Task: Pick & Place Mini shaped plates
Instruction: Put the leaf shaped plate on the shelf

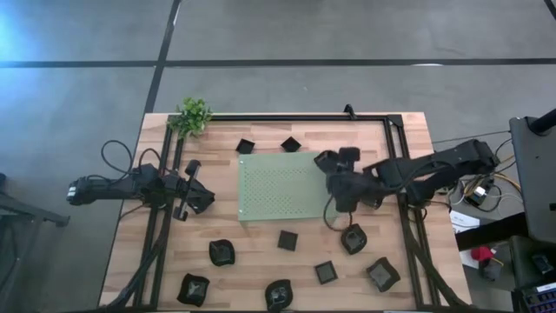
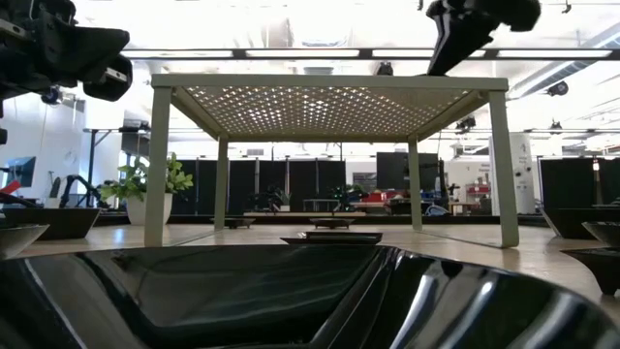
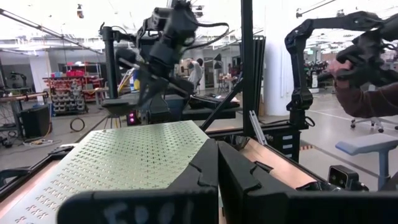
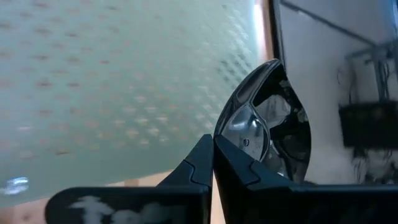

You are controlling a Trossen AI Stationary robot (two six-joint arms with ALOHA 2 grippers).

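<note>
My right gripper is shut on the rim of a glossy black mini plate, held tilted in the air over the right edge of the light green perforated shelf. The high view shows that gripper and its plate at the shelf's right side. My left gripper hangs left of the shelf, shut and empty, its fingers pointing at the shelf. Several more black plates lie on the wood, two behind the shelf and the others in front.
A small leafy plant stands at the table's back left corner. A black frame rail borders the table. One plate lies right in front of the low camera. Beyond the table, a person's sleeve shows by another arm.
</note>
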